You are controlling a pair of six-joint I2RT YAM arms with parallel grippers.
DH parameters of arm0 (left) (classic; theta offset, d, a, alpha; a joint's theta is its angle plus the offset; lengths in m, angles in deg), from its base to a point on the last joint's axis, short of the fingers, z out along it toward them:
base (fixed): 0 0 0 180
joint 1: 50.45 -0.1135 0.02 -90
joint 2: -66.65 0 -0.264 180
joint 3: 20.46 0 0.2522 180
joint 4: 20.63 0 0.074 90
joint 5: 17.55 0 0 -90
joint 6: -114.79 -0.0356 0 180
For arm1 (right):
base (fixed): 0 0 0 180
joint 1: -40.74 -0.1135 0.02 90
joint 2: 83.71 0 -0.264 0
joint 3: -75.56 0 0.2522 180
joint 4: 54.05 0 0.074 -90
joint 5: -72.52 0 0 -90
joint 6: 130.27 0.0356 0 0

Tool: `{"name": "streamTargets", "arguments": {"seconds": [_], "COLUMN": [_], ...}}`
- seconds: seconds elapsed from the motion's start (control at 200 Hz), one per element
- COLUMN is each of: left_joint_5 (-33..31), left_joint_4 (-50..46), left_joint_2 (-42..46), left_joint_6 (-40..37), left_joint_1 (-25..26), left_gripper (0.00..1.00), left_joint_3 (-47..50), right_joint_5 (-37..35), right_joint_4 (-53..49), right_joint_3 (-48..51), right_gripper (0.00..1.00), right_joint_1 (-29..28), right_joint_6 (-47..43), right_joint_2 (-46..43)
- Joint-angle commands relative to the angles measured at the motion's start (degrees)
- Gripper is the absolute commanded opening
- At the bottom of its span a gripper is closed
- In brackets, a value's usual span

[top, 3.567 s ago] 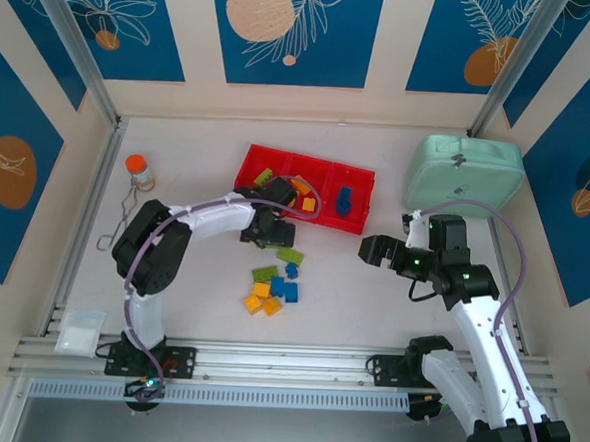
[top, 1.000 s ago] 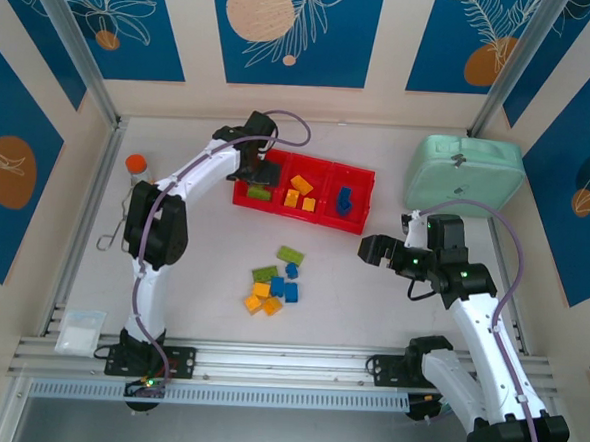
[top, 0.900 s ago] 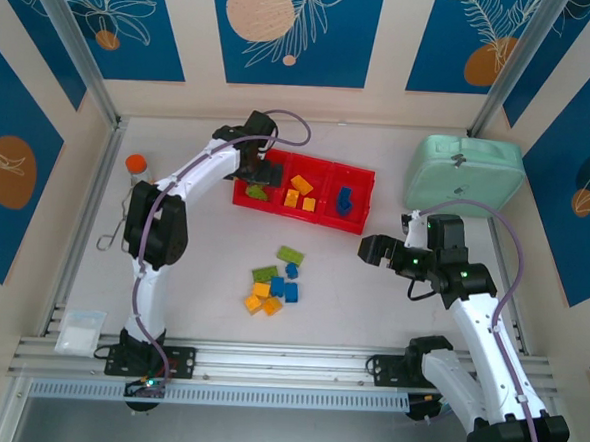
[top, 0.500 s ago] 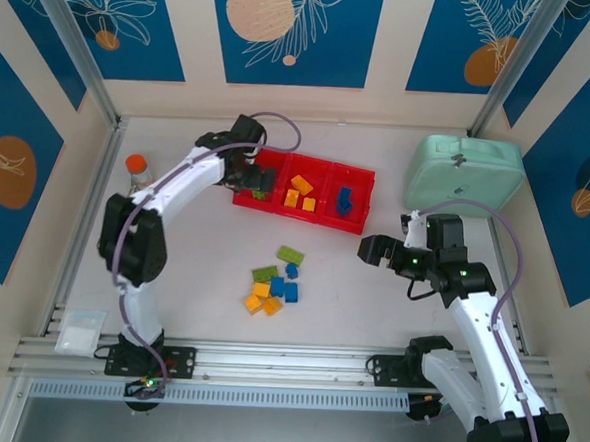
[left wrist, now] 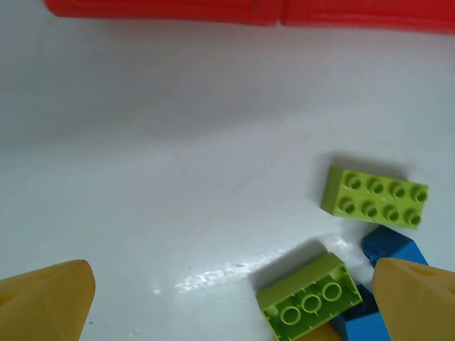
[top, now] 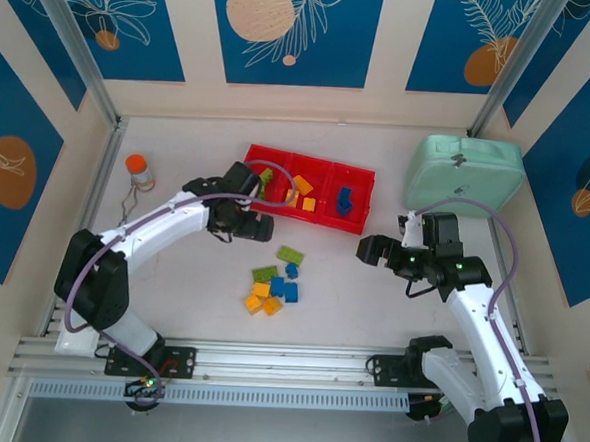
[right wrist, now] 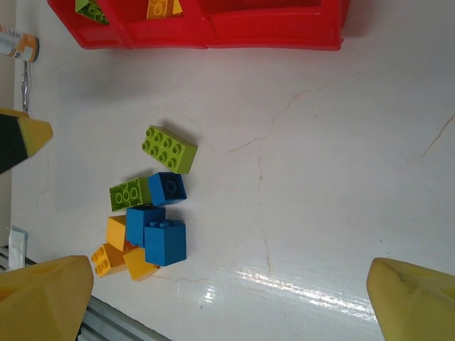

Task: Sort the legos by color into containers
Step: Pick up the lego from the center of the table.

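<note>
— Where do the legos (top: pixel 274 285) lie?

— Most sit in a loose heap near the middle of the surface (top: pixel 369 316), toward its near edge: green, blue and orange-yellow ones touching one another. One green brick (top: pixel 290 255) lies just beside the heap on its far side. The others are in the red tray (top: pixel 319 160) toward the far edge, one colour to each of its three compartments (top: pixel 317 182): green left, orange-yellow middle, blue right.

— And the grippers?

— The left gripper (top: pixel 259 229) hovers between tray and heap, jaws spread wide, nothing in them. The right gripper (top: pixel 371 250) hangs to the right of the heap, well apart, jaws likewise released and empty.

— Anything else?

— A mint-green case (top: pixel 465 174) fills the far right corner; an orange-capped bottle (top: pixel 139 170) stands by the left edge.
</note>
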Motion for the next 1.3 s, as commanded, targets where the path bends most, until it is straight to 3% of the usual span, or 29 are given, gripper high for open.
{"name": "streamTargets", "arguments": {"seconds": [0.0,0.345,0.66,1.296], "left_joint_5": [1.52,0.19,-0.95,-4.24], "left_joint_4": [1.31,-2.32,-5.63,-9.6], "left_joint_2": [-2.53,-13.27,-20.37,-30.05], "left_joint_6": [1.43,-0.44,-3.09,-4.76], "left_joint_1": [1.66,8.28,9.72,13.68], "left_gripper": [0.99,0.99,0.99,0.99], "left_joint_3": [-0.85,-9.18,-16.81,-23.78], "right_joint_5": [-0.29,0.24,-5.37,-4.27], "right_joint_4": [0.57,0.34,-0.49,-0.65], "right_joint_3": [0.31,0.04,0.08,-0.19], "right_gripper": [0.99,0.99,0.99,0.99], "right_joint_1": [-0.46,-0.51,-0.17,1.68], "right_joint_6": [0.25,0.16,0.82,0.87], "right_joint_2": [-0.97,-1.55,-5.06,-4.35]}}
